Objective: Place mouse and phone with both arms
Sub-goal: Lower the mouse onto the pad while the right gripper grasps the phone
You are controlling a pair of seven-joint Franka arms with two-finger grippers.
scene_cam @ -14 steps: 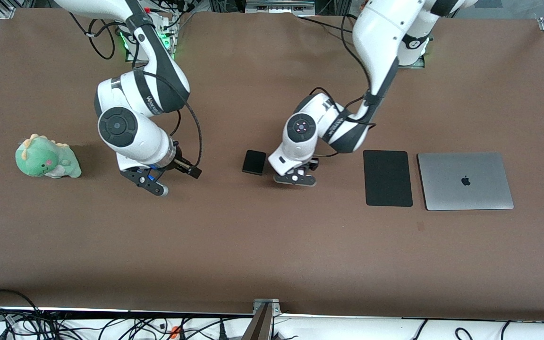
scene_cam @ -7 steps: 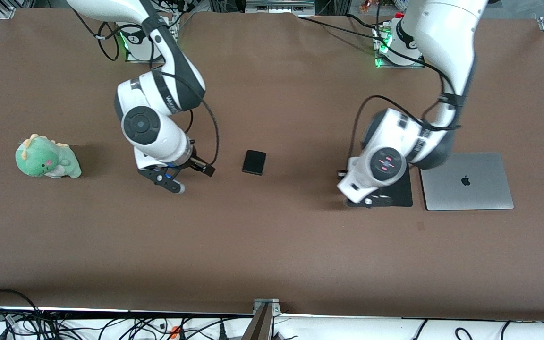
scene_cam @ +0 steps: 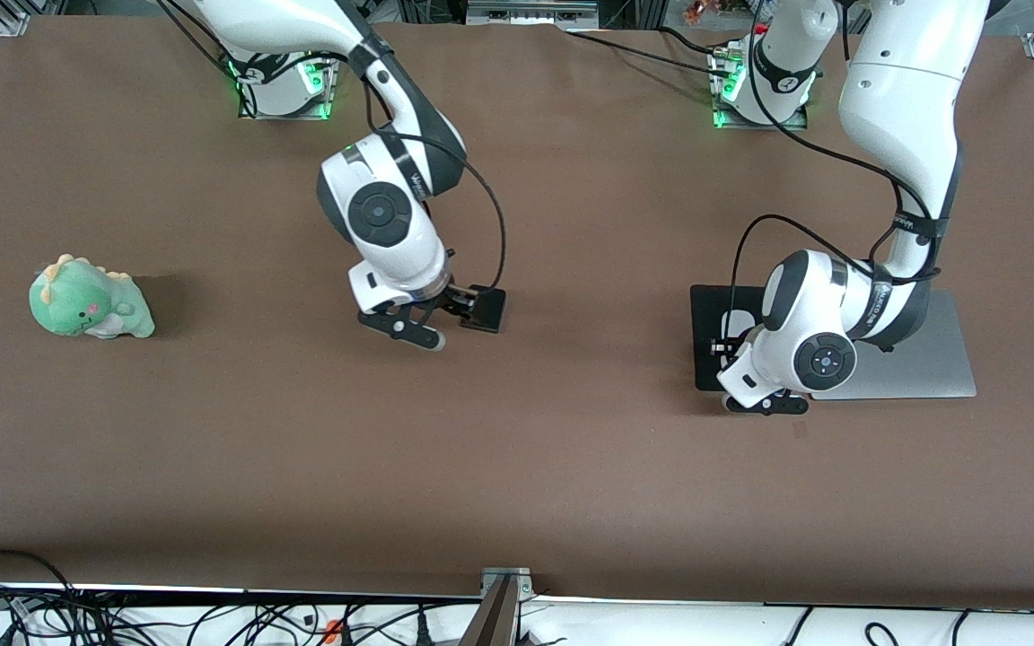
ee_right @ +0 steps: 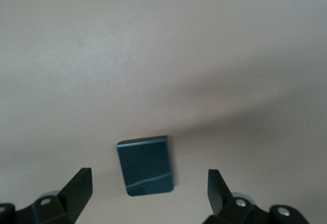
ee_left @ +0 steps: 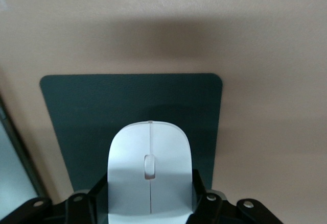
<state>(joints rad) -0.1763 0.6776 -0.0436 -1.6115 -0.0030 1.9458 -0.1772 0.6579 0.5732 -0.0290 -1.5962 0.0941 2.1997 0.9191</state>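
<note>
Left hand (ee_left: 149, 203): over the pad (scene_cam: 708, 309), fingers clamped on the mouse (ee_left: 149, 170), which hangs above that pad.
Laptop (scene_cam: 952, 359): on the bench (scene_cam: 517, 467), just beside the pad, partly under the left arm.
Right hand (ee_right: 149, 191): fingers spread wide, holding nothing, over the phone (ee_right: 145, 165).
Phone: flat on the bench near mid-table.
Plush dinosaur (scene_cam: 89, 299): off to the side of the right arm.
</note>
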